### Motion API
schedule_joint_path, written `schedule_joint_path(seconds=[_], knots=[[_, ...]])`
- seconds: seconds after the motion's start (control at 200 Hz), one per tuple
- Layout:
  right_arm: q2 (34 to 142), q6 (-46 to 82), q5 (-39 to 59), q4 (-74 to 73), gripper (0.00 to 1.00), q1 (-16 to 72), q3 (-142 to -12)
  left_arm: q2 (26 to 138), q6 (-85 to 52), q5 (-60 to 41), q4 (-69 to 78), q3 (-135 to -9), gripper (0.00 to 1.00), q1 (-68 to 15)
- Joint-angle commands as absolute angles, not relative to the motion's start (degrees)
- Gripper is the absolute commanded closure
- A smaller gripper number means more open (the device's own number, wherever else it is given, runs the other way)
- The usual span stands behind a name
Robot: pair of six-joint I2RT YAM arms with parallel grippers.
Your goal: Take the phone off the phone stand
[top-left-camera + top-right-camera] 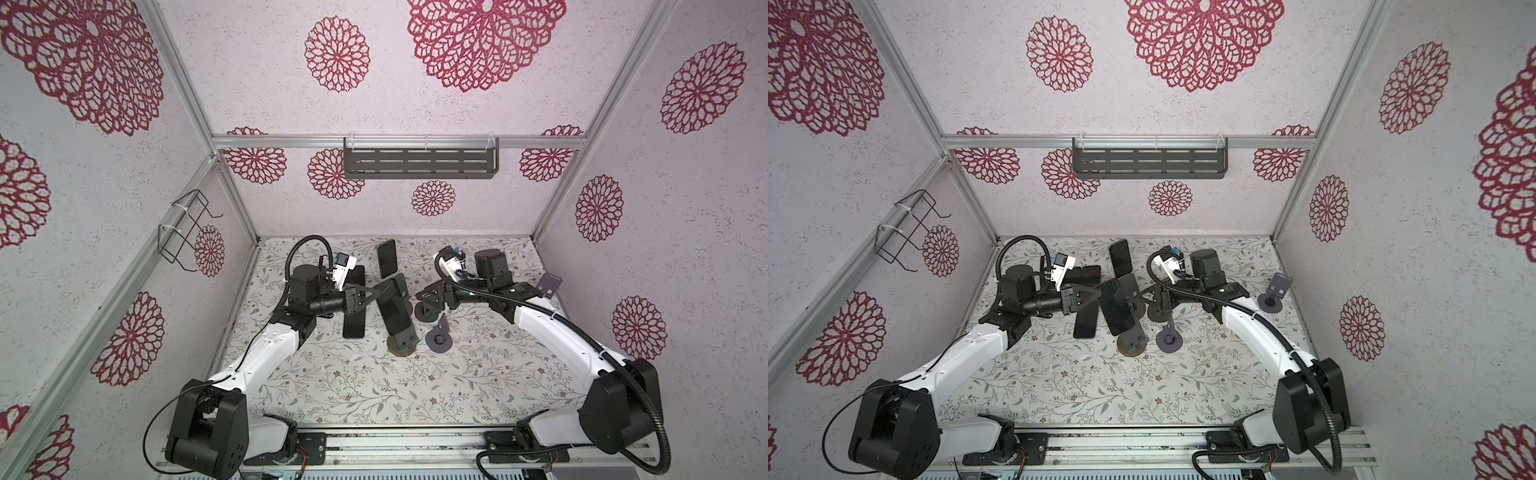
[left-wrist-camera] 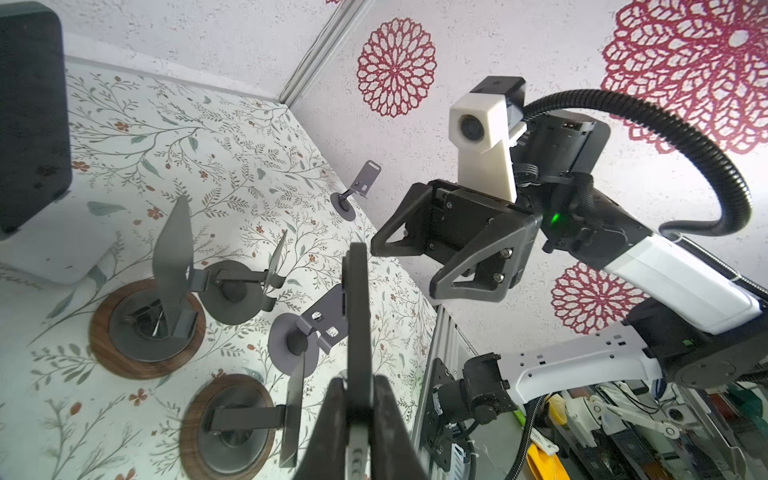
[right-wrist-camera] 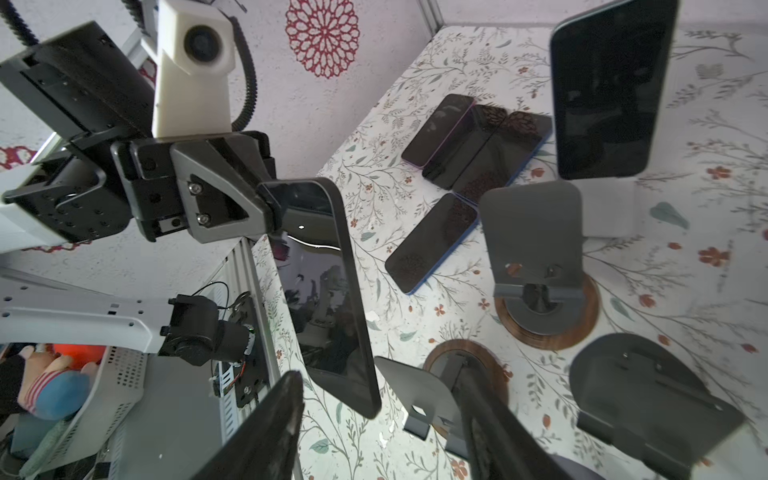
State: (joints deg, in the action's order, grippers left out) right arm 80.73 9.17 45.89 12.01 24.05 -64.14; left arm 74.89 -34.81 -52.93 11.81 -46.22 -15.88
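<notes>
Left of centre, the left arm (image 1: 266,353) stretches level toward the middle, left gripper (image 1: 376,291) clamped on the tilted phone's (image 1: 392,309) upper edge, just beside the wood-based phone stand (image 1: 405,338); right gripper (image 2: 403,270) faces it, jaws apart, empty.

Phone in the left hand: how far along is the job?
Done: several phones lie flat on the table beside empty stands. In hand: the left hand is shut on a phone that looks lifted clear of its wood-based stand; the right hand is open. Left: set it down; another phone still sits on the white stand.
</notes>
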Motion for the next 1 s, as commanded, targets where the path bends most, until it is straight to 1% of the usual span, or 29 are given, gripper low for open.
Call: schedule_joint_path(seconds=[0.0,0.1,0.245,0.42,0.525,0.786,0.911,0.996], knots=[[81.1,10.1,49.3,7.6,0.35,25.0,-65.7,73.7,-36.8,-56.3,18.1,-46.3,1.00,-16.3],[82.4,11.1,51.3,5.7,0.34,26.0,-65.7,74.4,-37.5,-56.9,20.2,-46.3,1.00,-16.4],[84.5,12.6,53.5,2.9,0.34,27.3,-65.6,76.3,-41.8,-58.3,26.9,-46.2,1.00,-16.5],[85.8,13.7,54.8,0.8,0.40,28.7,-65.7,78.3,-42.8,-57.8,29.1,-47.1,1.00,-16.5],[86.0,14.4,54.2,0.2,0.49,29.0,-65.5,79.7,-43.9,-57.7,31.2,-47.4,1.00,-16.6],[85.8,16.7,53.4,-2.3,0.77,29.0,-64.9,84.0,-46.4,-58.7,37.8,-47.6,1.00,-16.8],[85.5,17.7,53.4,-2.8,0.86,29.0,-65.2,85.7,-47.7,-59.3,40.7,-48.1,1.00,-16.8],[85.1,18.7,53.3,-3.4,0.91,29.0,-65.3,86.6,-48.4,-59.3,42.3,-48.4,0.97,-16.9]])
